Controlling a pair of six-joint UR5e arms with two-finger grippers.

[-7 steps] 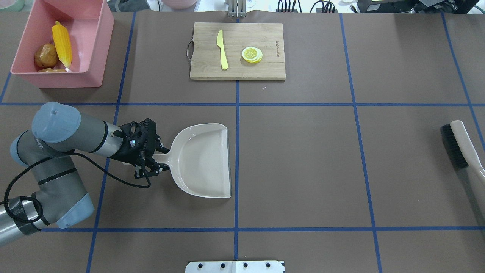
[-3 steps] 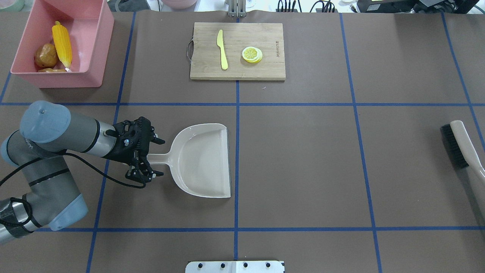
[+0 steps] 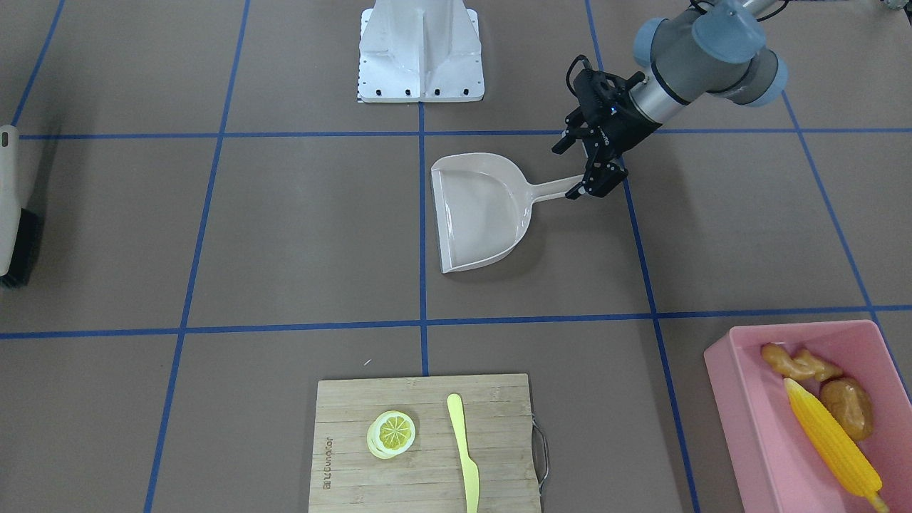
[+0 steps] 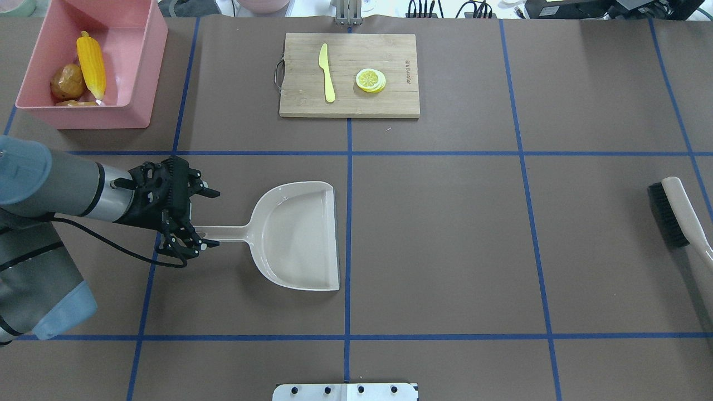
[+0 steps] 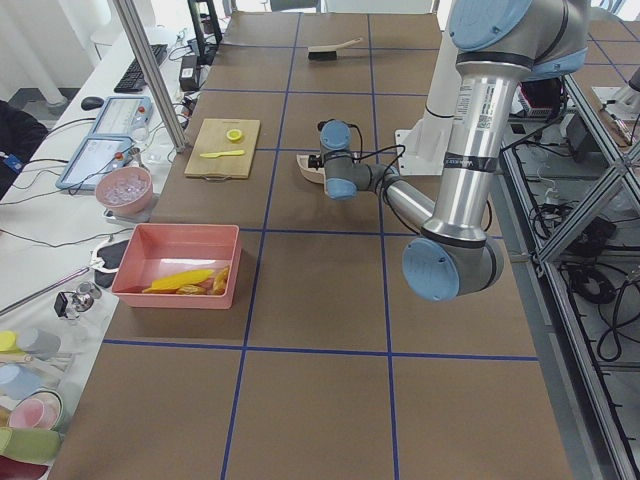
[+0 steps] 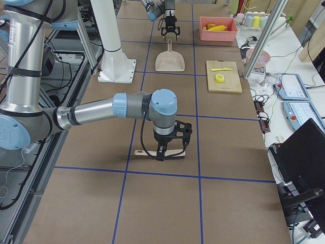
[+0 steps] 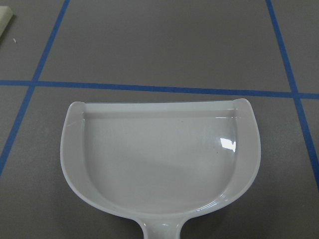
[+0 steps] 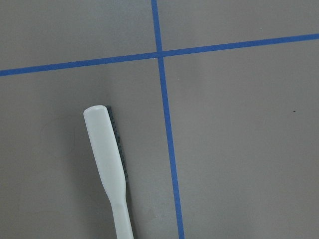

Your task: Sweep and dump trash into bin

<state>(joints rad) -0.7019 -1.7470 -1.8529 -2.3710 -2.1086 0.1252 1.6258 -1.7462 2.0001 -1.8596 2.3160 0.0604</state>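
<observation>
The trash lies inside the pink bin [image 4: 139, 114] at the table's far left: a yellow corn cob [image 4: 91, 65], a brown potato [image 4: 67, 82] and a tan ginger root [image 4: 75, 103], also seen as corn [image 3: 830, 438], potato [image 3: 848, 407] and ginger [image 3: 794, 363] in the bin [image 3: 741, 420]. My left gripper [image 4: 207, 220] [image 3: 572, 171] is open, its fingers raised above the tip of the beige dustpan's handle. The dustpan [image 4: 301, 239] [image 7: 159, 159] lies flat on the table and holds nothing. My right gripper [image 6: 172, 150] hovers at the brush; it is open.
The brush [image 4: 677, 209] [image 8: 107, 159] lies at the table's right edge. A wooden cutting board [image 4: 348, 108] at the far centre carries a yellow knife [image 4: 327, 72] and a lemon slice [image 4: 370, 79]. The robot's base plate [image 4: 345, 391] sits at the near edge.
My left gripper has opened and risen above the dustpan's handle. The dustpan has stayed where it lay.
</observation>
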